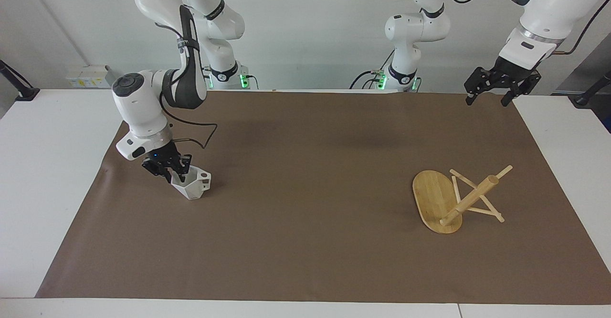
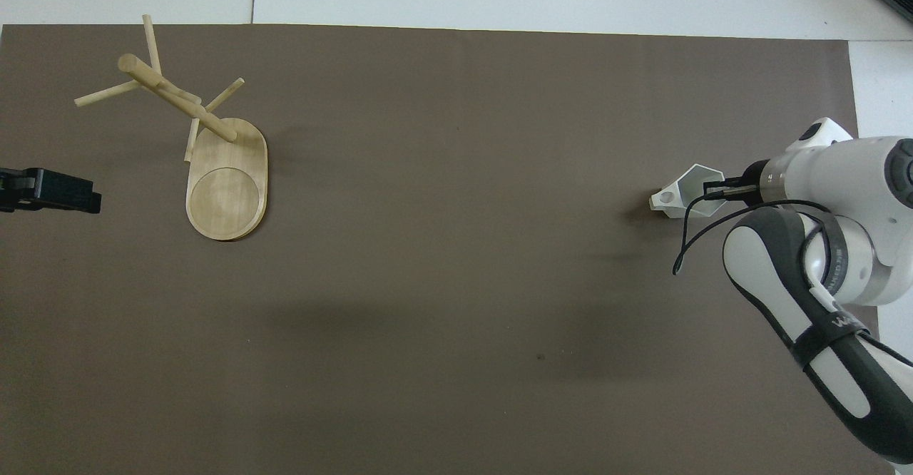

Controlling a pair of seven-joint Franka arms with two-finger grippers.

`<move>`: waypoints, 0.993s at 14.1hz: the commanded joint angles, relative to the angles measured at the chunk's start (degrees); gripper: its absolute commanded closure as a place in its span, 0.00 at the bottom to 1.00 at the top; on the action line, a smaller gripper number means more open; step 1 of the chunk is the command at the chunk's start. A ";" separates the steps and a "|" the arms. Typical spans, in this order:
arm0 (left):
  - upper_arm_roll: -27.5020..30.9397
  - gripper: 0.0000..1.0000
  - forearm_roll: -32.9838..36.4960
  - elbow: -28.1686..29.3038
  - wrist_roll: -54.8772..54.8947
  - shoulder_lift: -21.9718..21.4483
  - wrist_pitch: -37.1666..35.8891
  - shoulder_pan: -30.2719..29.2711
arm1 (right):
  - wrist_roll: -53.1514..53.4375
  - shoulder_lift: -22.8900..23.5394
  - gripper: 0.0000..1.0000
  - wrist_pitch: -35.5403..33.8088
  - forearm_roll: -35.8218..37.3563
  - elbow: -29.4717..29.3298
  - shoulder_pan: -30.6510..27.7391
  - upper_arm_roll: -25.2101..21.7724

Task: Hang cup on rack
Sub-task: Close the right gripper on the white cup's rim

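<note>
- Right gripper (image 1: 175, 172): low at the cup (image 1: 192, 184), toward the right arm's end of the table. Fingers are closing around the cup's rim wall on the side away from the handle; one fingertip inside the mouth, the other outside. Not yet closed on the cup.
- Cup: white, faceted, upright on the brown mat (image 1: 305, 241), mouth up. Handle w/ round hole points toward the middle of the table. In overhead view the cup (image 2: 686, 199) is partly covered by the right gripper (image 2: 715, 191) and its wrist.
- Rack (image 1: 456, 199): bamboo, standing upright, toward the left arm's end of the table, well apart from the cup. Oval base lies flat on the mat; post stands straight up from it, pegs crossing near its top; the pegs stick out clear of the mat. Overhead view: rack (image 2: 207, 148) w/ base face showing a round inlay.
- Left gripper (image 1: 491, 92): up in the air over the mat's end, about midway between front and back, left arm's end; jaws apart, nothing btwn them. Arm waits. Overhead view: only its dark tip (image 2: 53, 191) shows at the frame's edge, beside the rack's base.
- Black cable loops from the right wrist.
</note>
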State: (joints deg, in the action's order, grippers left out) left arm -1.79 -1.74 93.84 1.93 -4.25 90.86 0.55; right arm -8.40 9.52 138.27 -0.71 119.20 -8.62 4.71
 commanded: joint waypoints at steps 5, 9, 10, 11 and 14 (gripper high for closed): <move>-0.14 0.00 0.86 1.08 0.01 -1.11 -0.07 -0.20 | -0.57 -0.73 1.00 0.95 0.62 1.21 -0.17 0.21; -0.14 0.00 0.86 1.08 0.01 -1.11 -0.07 -0.20 | -0.48 -0.73 1.00 0.86 0.62 1.12 -0.17 0.30; -0.14 0.00 0.86 1.08 0.01 -1.11 -0.07 -0.20 | -0.48 -0.64 1.00 0.86 0.62 0.86 -0.17 0.39; -0.14 0.00 0.86 1.08 0.01 -1.11 -0.07 -0.20 | -0.48 -0.55 1.00 0.78 0.62 0.68 -0.17 0.39; -0.14 0.00 0.86 1.08 0.01 -1.11 -0.07 -0.20 | -0.04 -0.38 1.00 0.34 0.53 -0.46 -0.17 0.47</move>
State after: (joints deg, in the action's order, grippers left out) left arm -1.79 -1.74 93.84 1.93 -4.25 90.86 0.55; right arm -8.40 9.52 138.28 -0.71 119.17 -8.60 4.88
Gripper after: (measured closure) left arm 0.000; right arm 0.969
